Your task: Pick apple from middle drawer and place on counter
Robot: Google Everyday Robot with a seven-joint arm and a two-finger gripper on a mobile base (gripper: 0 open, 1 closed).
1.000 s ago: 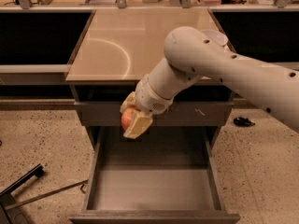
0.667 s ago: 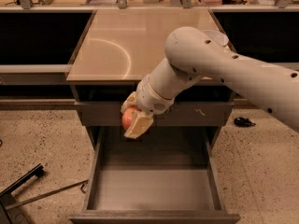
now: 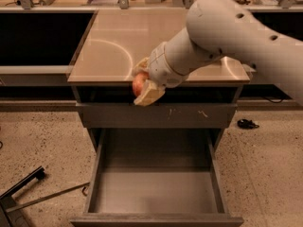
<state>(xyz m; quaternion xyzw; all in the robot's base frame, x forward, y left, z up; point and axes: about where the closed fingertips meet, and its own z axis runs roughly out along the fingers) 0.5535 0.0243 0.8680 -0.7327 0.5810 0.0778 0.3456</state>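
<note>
Grey-brown board, matt: the middle drawer [image 3: 156,188], pulled open at 6 o'clock of the view. It has low walls and a smooth, bare floor with nothing on it.

Above it is a shut drawer front [image 3: 156,116] in the same grey, with pale scratches toward 3 o'clock.

The speckled floor [image 3: 38,141] lies on both sides.

Cream gripper [image 3: 145,82], blunt-padded, sits at the 6 o'clock edge of the desk [image 3: 113,41], clamped on the apple [image 3: 138,84]. The apple is small, round and red-orange and shows between the pads. It is held in the air, out of the drawer and not yet resting on the top.

The desk is square, glossy tan-beige, hard and flat, with a thin grey edge and curved light reflections.

The white arm [image 3: 236,37], a smooth shell, enters from 2 o'clock.

Handling note, as a judgement: carry the fruit toward 12 o'clock until all of it is well inside the edge. Lower it until the top bears its weight, then part the fingers slowly. A round fruit on so slick a surface will likely roll at any sideways nudge.
</note>
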